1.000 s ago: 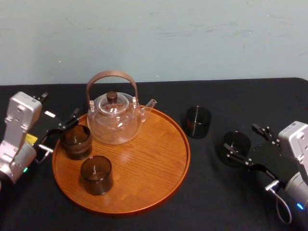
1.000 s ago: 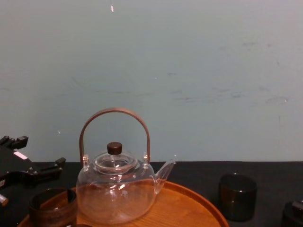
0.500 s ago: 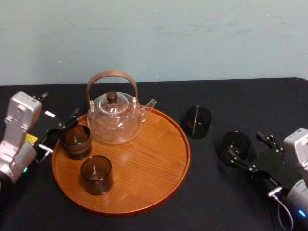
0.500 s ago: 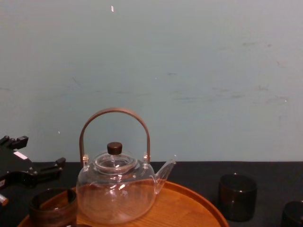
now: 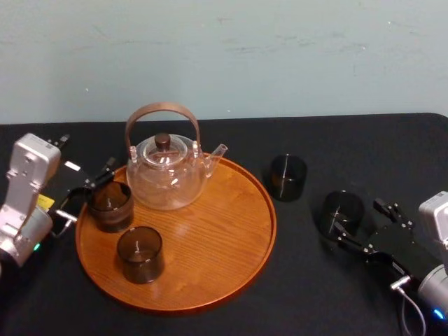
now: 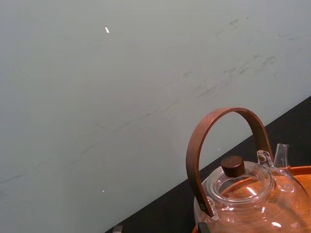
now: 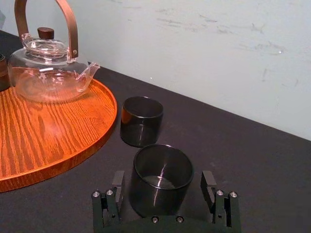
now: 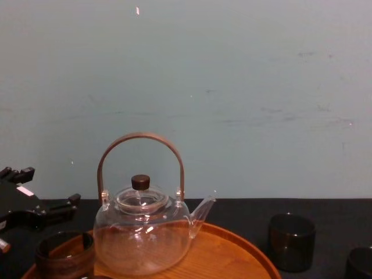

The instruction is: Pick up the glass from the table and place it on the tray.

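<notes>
There are four dark glasses here, one clear teapot and one round wooden tray, all on a black bench against a pale wall.

Two of the glasses stand on the tray. The left tray glass is by the rim at the left, and the near tray glass is closer to the front edge. The teapot stands at the far left part of the tray, just beyond the left tray glass, with its spout pointing right and its brown handle arched upright over the lid.

The other two glasses stand on the bare bench, right of the tray. The middle glass is just off the tray's far right rim. The right-hand glass stands upright, further right and nearer, well apart from the tray.

The right gripper is low at the right of the bench with its jaws spread wide. The right-hand glass sits between them. From the right wrist view there is a gap between each of the fingers and the glass wall.

The left gripper sits at the left edge of the tray, jaws apart, just beside the left tray glass. I cannot tell whether it touches that glass.
</notes>
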